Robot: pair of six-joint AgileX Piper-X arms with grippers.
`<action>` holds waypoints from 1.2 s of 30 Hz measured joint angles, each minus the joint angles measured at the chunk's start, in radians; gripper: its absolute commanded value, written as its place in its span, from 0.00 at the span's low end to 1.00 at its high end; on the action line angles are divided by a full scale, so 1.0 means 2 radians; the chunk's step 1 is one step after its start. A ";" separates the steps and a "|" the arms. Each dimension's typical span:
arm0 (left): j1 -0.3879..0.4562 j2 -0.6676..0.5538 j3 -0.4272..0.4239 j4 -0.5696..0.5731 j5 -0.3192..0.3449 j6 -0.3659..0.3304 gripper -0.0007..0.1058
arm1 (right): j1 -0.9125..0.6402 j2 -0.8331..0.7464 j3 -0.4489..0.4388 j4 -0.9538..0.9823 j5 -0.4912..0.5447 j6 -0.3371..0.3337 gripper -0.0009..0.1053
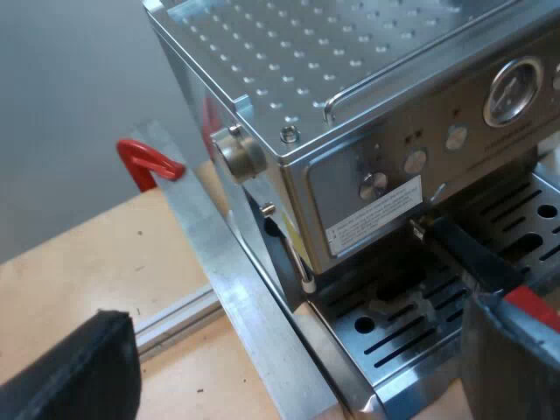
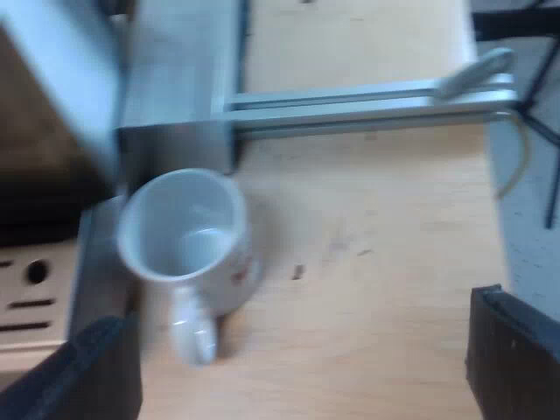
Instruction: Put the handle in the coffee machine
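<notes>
Holder (image 1: 477, 258) sits at the espresso machine's (image 1: 350, 105) front, its dark handle out over the drip tray (image 1: 394, 337) and its red end just beside one finger of the left gripper (image 1: 293, 350). Left fingers are spread wide, grasping nothing, with the arm angled down at the machine's corner. Right gripper (image 2: 297, 350) is released too, pointing down at the table (image 2: 376, 219) near the mug (image 2: 184, 232).

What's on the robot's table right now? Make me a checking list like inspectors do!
Surface: wooden table, few small marks.
Job's things: espresso machine; dark handle with red end at its front, above the drip tray.
Clutter: white mug, upright, beside the machine; red hook behind a metal strip.
Grippers: left gripper open, one finger near the red end; right gripper open above the table.
Cables: thin cord by the table's edge.
Surroundings: metal rail, grey wall.
</notes>
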 measured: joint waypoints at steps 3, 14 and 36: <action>0.000 -0.012 0.003 0.000 0.000 0.000 0.72 | -0.024 0.000 0.000 0.000 -0.004 -0.002 0.73; 0.071 -0.062 0.008 0.004 -0.009 0.004 0.72 | -0.040 -0.028 0.000 0.000 -0.026 -0.014 0.73; 0.086 -0.243 0.099 0.038 0.018 0.004 0.72 | -0.040 -0.333 0.083 0.003 -0.027 -0.030 0.73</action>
